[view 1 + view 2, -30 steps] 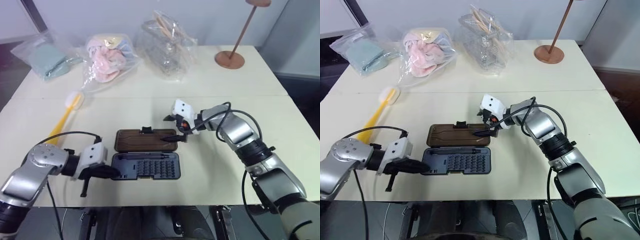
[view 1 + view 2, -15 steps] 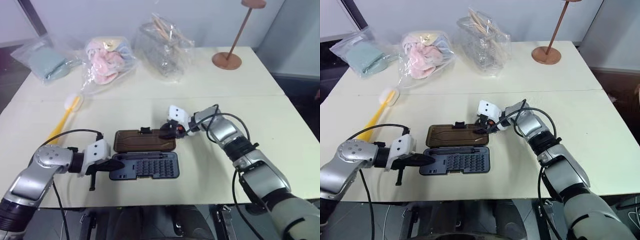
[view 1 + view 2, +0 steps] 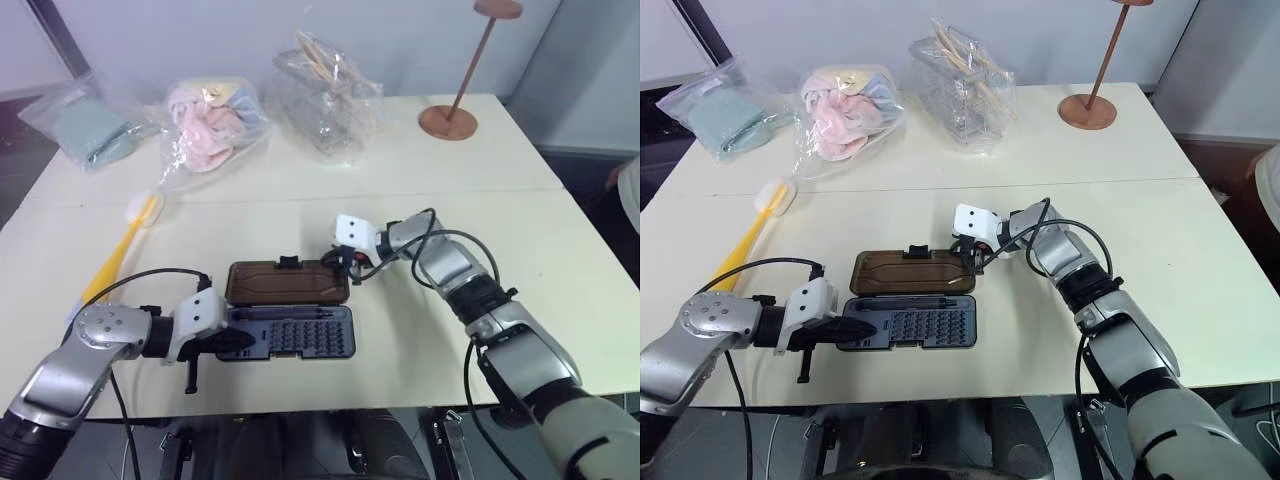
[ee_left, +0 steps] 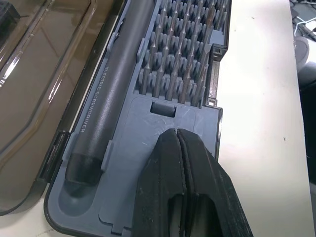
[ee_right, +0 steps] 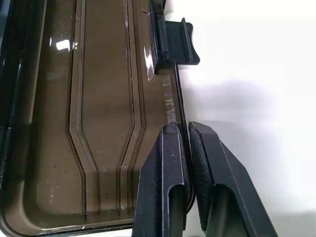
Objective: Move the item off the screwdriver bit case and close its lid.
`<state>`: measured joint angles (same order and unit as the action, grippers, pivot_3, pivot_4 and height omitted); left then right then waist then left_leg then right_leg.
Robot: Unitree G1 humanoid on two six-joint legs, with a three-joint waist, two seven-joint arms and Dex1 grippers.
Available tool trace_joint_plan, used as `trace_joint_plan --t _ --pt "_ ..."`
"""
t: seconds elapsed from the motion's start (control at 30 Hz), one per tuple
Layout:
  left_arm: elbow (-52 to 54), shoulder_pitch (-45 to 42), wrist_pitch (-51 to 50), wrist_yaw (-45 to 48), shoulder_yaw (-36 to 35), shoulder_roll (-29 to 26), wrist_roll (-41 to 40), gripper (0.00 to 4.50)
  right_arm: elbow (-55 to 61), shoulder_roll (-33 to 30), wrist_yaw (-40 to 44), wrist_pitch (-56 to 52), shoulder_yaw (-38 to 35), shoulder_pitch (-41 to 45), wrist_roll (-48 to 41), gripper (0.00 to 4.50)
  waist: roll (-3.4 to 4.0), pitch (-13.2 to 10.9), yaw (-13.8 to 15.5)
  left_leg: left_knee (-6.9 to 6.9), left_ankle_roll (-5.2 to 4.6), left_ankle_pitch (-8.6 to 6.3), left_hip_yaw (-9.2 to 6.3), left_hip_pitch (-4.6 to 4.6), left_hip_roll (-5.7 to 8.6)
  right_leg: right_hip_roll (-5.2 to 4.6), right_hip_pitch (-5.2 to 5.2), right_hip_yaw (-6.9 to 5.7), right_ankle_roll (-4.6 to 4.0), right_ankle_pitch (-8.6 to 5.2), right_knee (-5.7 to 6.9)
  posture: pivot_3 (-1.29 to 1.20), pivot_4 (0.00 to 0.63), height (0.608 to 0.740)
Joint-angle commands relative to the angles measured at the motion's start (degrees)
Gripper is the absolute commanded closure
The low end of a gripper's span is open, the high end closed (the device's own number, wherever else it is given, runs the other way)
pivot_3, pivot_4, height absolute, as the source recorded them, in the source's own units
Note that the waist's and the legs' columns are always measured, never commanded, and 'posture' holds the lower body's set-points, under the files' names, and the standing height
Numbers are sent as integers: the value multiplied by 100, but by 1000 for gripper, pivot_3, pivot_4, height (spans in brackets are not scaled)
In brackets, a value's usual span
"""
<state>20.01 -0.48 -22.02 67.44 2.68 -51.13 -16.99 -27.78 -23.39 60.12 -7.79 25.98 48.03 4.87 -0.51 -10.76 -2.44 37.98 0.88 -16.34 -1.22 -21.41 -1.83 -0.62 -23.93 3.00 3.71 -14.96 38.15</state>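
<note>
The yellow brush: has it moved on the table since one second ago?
No. The yellow brush lies with its white head just below the table seam, near the pink bag, as before; only the camera shifted.

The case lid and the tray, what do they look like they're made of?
Lid: seemingly translucent smoky-brown plastic, glossy, with a light glare and moulded ridges. Tray: apparently matte grey-blue moulded plastic, with formed slots holding what look like dull metal bits.

Bright even indoor light, soft shadows on the table [image 3: 300,185], glare on the lid [image 5: 64,45], sharp focus
</note>
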Motion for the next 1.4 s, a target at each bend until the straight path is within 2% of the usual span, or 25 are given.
trace_joint_plan --t 0.03,0.2,0.37,0.53,0.67,0.77,0.9,1.03,1.13,1.27,1.4 --pt "-30 165 -342 -115 236 -40 64 4500 914 -158 -578 169 -299 -143 296 4217 0 0 -2 0 0 0 0 -1 0 0 -2 0 0 0 0 0 150 737" --pt "35 255 -476 -249 193 14 -20 4500 3091 -557 -907 -291 -669 -950 448 4217 1 -1 6 0 0 0 -3 -6 0 0 -5 0 2 -1 -1 0 150 737" --pt "65 320 -482 -351 165 35 -120 4500 4420 -744 -1101 -775 -815 -1614 538 4217 0 -1 4 0 1 0 -3 -6 1 -1 -4 1 -2 -7 -4 0 150 737" --pt "387 251 -882 -333 -373 74 -932 4500 4539 -785 -1197 -696 -692 -1836 656 4217 -6 -5 -5 0 1 0 0 -7 1 0 -6 1 -3 -8 -6 0 150 737" --pt "543 -164 -1983 -371 -1267 103 -2542 4500 4416 -738 -1245 -649 -667 -1756 660 4217 -27 -18 -7 0 1 0 -3 -21 -2 4 -23 0 -3 -7 -4 0 150 737" --pt "181 -748 -2596 -708 -1860 224 -3444 4500 4392 -709 -1248 -668 -666 -1741 626 4217 -30 -20 1 3 1 0 -7 -34 0 3 -33 -2 5 -2 -4 0 150 737" --pt "-262 -1228 -2979 -941 -2215 164 -3809 4500 4411 -629 -1186 -925 -741 -1740 434 4217 -31 -20 -24 3 1 0 -9 -39 2 3 -34 -2 15 3 -6 0 150 737" --pt "11 -852 -2741 -458 -1982 -224 -3474 4500 4294 -400 -769 -1986 -1026 -1437 -422 4217 -33 -23 -48 -1 1 0 -13 -44 -1 3 -47 1 13 4 -5 0 150 737" --pt "247 -378 -2241 -30 -1571 -523 -2934 4500 3981 -330 -419 -2611 -1149 -1192 -973 4217 -33 -24 -18 -2 2 0 -21 -49 -1 2 -51 0 10 2 -5 0 150 737" --pt "188 -42 -1441 185 -1064 -670 -2110 4500 3216 -347 -255 -2680 -1039 -782 -1063 4217 -33 -25 8 -3 2 0 -9 -54 2 -5 -51 -2 -9 -8 -10 0 150 737" --pt "-71 76 -528 159 -519 -571 -1166 4500 2325 -290 188 -2372 -581 -390 -942 4217 -32 -25 -3 0 3 1 -5 -69 2 -4 -64 -3 -9 -8 -13 0 150 737"
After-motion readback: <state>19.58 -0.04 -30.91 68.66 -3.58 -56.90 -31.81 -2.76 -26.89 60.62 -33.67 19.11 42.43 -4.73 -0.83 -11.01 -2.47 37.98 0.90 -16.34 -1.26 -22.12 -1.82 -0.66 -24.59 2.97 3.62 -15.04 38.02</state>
